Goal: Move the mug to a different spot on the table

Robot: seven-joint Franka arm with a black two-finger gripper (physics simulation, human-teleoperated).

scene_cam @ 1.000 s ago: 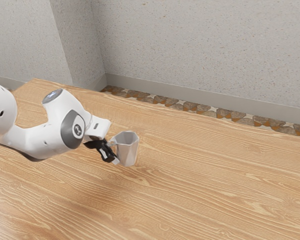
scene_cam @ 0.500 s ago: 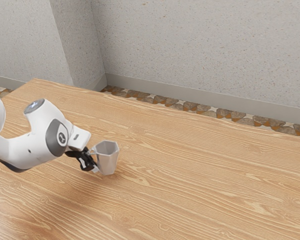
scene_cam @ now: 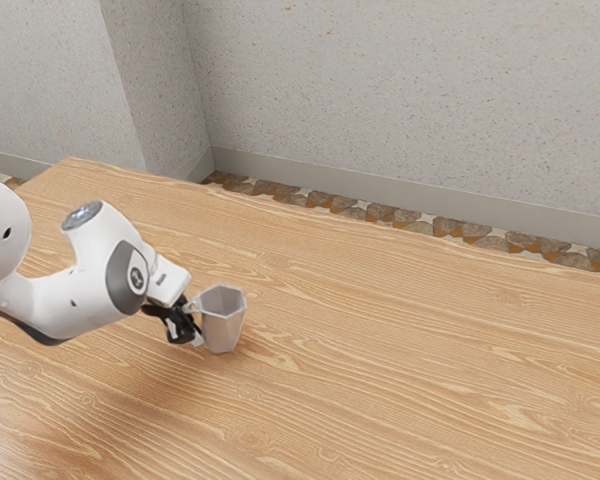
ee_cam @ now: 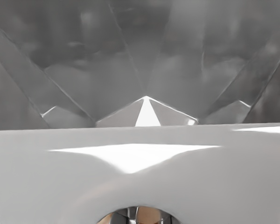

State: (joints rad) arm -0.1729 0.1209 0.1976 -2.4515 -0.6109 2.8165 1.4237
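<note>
Where the black jaws close, they pinch the mug (scene_cam: 223,318) from two sides at its handle (scene_cam: 193,323), on the side of the cup that faces the exterior view's left. They are clamped on it, not spread. The mug is pale grey, with flat facets around its wall. It stands roughly upright with its open mouth up. Whether its base touches the wood or hangs just above it cannot be told from the exterior view.

Seen from the hand, the mug's inside lies straight ahead of the jaws, with dark grey facets meeting in sharp creases. The broad white band of the rim and handle sits just under the hand, and a small opening in that band lets a bit of wood show through.

Behind the jaws, the white arm (scene_cam: 80,285) comes in from the exterior view's left and bends low over the worktop (scene_cam: 430,350), a wide light-wood surface with strong grain. The mug sits over the part of the worktop nearer the exterior view's left, well apart from the far edge. Beyond that edge a line of brown pebbles (scene_cam: 380,213) runs along a grey skirting (scene_cam: 400,188) at the foot of a speckled wall (scene_cam: 430,90).
</note>
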